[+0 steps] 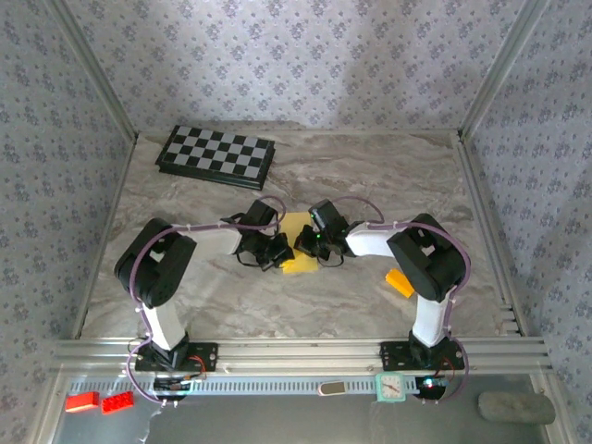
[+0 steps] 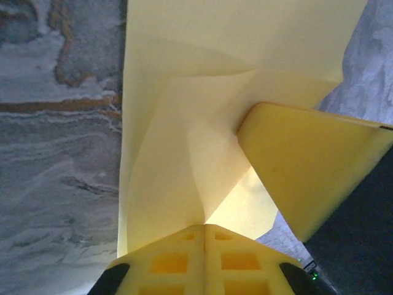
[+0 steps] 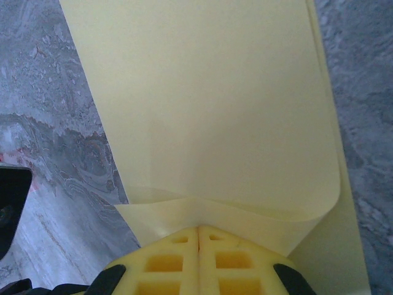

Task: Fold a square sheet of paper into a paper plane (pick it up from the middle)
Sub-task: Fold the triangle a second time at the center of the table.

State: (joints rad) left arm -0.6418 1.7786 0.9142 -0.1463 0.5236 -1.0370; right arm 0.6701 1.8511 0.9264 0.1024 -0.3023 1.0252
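Observation:
The square sheet of paper [image 1: 295, 227] is pale yellow and lies at the middle of the marble table, partly folded, between my two grippers. My left gripper [image 1: 282, 252] comes in from the left and my right gripper [image 1: 308, 246] from the right, and they nearly meet over the sheet. In the left wrist view the left gripper [image 2: 204, 226] is shut on a raised fold of the paper [image 2: 172, 153], with a yellow finger [image 2: 307, 166] of the other gripper close by on the right. In the right wrist view the right gripper [image 3: 198, 228] is shut on a curled edge of the paper [image 3: 209, 104].
A folded checkerboard [image 1: 215, 155] lies at the back left. A small orange-yellow block [image 1: 400, 282] sits beside the right arm. Red bricks [image 1: 97, 401], a teal clock [image 1: 389, 387] and a grey stone [image 1: 515, 407] rest below the front rail. Aluminium posts frame the table.

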